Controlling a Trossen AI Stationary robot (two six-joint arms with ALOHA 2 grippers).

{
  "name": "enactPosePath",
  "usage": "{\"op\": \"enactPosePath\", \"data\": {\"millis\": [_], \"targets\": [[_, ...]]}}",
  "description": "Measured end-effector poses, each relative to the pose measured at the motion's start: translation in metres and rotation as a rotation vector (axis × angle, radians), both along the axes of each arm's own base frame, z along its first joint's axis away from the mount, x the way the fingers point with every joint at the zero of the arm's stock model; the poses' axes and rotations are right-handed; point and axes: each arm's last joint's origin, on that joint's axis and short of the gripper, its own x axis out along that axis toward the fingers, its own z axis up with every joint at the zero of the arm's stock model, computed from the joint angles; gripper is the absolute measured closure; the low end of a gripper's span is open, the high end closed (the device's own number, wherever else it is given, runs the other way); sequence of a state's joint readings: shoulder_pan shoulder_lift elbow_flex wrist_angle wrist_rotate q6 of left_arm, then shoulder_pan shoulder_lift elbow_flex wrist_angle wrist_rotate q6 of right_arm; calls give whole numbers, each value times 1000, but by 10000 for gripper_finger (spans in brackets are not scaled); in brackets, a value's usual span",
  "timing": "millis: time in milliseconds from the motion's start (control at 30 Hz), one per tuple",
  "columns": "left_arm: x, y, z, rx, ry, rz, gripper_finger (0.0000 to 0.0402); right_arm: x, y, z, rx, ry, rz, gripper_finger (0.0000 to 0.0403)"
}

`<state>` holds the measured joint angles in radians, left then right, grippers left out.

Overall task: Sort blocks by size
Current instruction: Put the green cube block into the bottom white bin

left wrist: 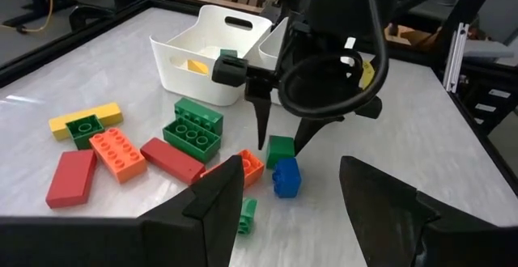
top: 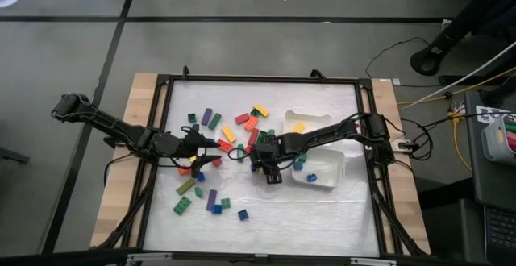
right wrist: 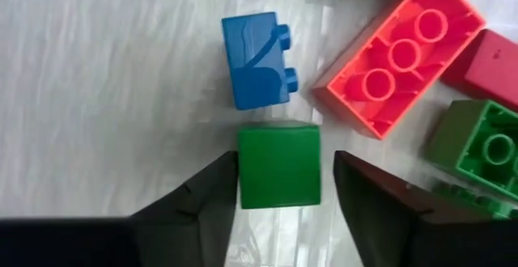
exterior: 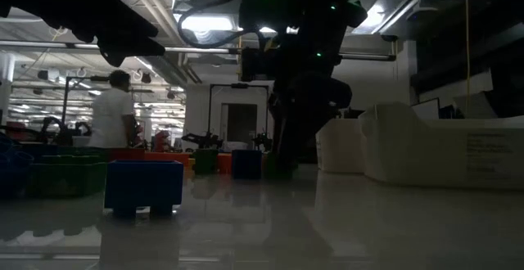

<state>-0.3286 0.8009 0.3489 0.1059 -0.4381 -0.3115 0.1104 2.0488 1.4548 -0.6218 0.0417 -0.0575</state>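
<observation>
Step in hand: judged to be picking one short brick from the central cluster for the small-size group.
Right gripper (right wrist: 279,188): centre of the high view, pointing down; fingers spread either side of the green cube, left finger at its side face, right one a little clear; not yet clamped.
Green cube (right wrist: 278,164): lower centre of the right wrist view, on the table between the fingers, flat face towards the camera.
Blue cube (right wrist: 255,59): just beside the green one, upper centre, studs sideways.
Red bar (right wrist: 400,54): upper right, close by.
Left gripper (left wrist: 295,188): left of centre in the high view, fingers apart, holding nothing, waiting.
White trays (top: 329,172): right of centre in the high view, some blocks inside.
Remaining blocks (top: 207,201): scattered mid-table.
Handling advice: centre the fingers on the green cube; close squarely; lift straight, clear of blue cube and red bar.
</observation>
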Motion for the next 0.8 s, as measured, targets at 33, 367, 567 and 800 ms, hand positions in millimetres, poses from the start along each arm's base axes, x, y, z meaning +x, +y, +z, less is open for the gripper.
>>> {"op": "enactPosePath", "data": {"millis": [33,367,567,800], "targets": [[0,0,0,-3,0,1,210,0,0,0,0,1,0,226],[-1,0,-3,-62,25,26,210,1,1,1,52,13,18,275],[-2,1,-6,-69,57,38,210,5,3,31,59,66,17,251],[-4,6,-11,-77,109,74,210,3,3,91,70,145,18,271]]}}
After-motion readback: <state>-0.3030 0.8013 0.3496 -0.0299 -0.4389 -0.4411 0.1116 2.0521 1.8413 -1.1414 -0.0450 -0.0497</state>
